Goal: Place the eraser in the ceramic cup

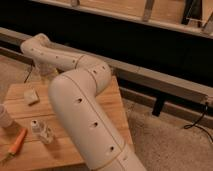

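The eraser (31, 95) is a pale block lying flat on the wooden table (20, 155), near its far left corner. The ceramic cup (2, 116) is white and shows only as a sliver at the left edge of the view, nearer to me than the eraser. My gripper (46, 76) hangs below the white wrist over the table's far edge, just right of the eraser and a little above it. The big white arm link (85, 115) hides most of it.
A small clear bottle (42, 131) stands on the table in front of the eraser. An orange pen-like thing (17, 142) lies at the front left. The arm hides the dark purple bowl. A dark wall and a low rail (165, 82) run behind the table.
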Available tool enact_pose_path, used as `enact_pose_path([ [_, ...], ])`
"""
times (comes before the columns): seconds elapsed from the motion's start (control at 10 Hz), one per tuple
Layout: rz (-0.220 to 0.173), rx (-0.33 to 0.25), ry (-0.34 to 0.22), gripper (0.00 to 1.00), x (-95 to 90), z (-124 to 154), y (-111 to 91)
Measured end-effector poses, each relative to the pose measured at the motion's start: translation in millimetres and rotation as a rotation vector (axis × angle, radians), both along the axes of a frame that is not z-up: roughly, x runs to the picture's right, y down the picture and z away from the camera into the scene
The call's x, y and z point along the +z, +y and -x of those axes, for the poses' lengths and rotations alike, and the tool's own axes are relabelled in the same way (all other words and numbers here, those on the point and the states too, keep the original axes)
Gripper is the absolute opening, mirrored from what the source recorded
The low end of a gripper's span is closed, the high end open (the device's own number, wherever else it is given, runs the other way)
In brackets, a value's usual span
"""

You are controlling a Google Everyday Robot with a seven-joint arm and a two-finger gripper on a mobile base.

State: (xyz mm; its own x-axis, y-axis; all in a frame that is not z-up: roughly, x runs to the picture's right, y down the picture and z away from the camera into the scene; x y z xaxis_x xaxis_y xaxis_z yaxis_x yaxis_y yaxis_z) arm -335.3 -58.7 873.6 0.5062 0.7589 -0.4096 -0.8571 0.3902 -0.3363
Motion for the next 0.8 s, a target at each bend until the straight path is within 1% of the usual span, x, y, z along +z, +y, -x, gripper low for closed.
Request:
enact_pose_path([
  [0.2, 0.009, -0.001, 0.005, 0.65, 12.1, 4.8, -3.6],
  [0.4, 0.030, 0.017, 0.031, 0.65, 25.4, 4.7, -3.8],
  [0.6, 0.049, 0.035, 0.050, 0.65, 35.1, 10.8, -0.1],
  [0.8, 0.070, 0.053, 0.063, 0.65, 40.6, 17.8, 5.8],
])
